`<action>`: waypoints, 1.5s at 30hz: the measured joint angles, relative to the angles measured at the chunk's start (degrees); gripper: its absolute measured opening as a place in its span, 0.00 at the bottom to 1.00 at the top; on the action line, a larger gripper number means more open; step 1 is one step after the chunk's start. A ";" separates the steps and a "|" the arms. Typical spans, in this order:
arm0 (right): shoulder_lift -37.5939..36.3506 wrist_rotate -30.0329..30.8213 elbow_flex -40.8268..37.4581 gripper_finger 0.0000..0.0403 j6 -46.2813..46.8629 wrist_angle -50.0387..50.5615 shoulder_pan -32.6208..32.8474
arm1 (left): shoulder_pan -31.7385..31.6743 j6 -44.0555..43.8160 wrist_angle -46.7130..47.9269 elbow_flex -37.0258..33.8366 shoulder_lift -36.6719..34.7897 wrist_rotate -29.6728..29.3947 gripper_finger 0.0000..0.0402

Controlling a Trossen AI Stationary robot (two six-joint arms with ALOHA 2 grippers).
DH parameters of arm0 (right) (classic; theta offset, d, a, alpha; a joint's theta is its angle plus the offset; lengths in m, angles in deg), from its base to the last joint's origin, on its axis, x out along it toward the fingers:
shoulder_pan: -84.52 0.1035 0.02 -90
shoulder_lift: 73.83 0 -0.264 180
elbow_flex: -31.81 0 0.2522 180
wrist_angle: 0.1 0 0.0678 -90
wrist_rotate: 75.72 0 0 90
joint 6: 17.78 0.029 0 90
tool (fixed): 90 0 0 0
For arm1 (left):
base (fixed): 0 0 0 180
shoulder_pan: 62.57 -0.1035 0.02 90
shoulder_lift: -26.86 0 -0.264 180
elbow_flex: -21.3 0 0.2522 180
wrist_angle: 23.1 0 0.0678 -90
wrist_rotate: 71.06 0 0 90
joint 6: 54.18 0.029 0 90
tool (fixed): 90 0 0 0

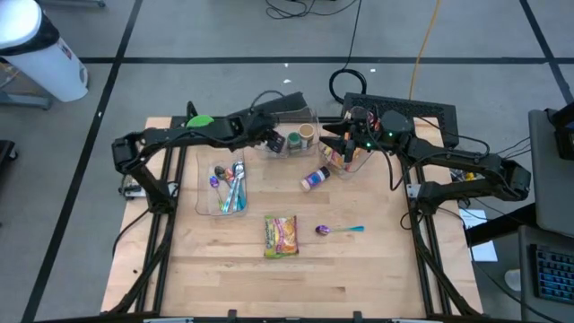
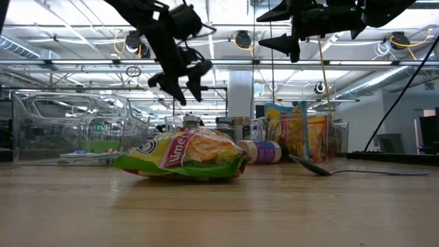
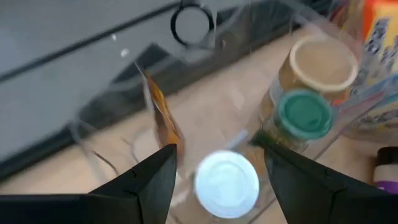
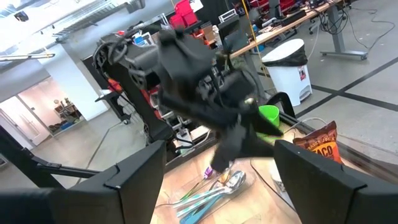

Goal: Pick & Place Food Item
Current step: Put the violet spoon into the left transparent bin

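White-lidded jar point(image 3: 226, 183) is being straddled directly below the parted, empty left gripper point(image 3: 217, 171) at the table's point(image 1: 359, 269) far edge.

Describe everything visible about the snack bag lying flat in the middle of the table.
The snack bag is a crinkly plastic pouch with green edges and a yellow-orange printed face; the low view shows lettering reading "Lime" on it. It lies flat and slightly puffed on the bare wooden table, closed as far as can be seen. Nothing touches it; a purple-bowled spoon lies apart beside it.
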 joint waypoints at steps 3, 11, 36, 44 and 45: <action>0.00 -0.02 0.00 0.71 0.02 -0.09 0.00 | -0.61 2.97 0.04 0.00 -3.54 0.68 0.62; 0.00 -0.04 0.00 0.71 4.94 -0.05 -0.02 | -2.16 3.38 -1.89 0.00 -16.10 13.38 0.62; 4.41 -0.24 0.00 0.71 6.32 2.52 13.62 | 17.26 3.75 -8.78 0.00 -18.38 38.22 0.62; 4.39 -4.26 0.00 0.71 6.02 16.29 24.06 | 22.89 3.29 2.06 -0.02 -15.98 39.31 0.62; 4.39 -4.16 0.00 0.71 5.97 18.51 25.42 | 23.40 3.56 2.53 -0.02 -15.88 39.29 0.62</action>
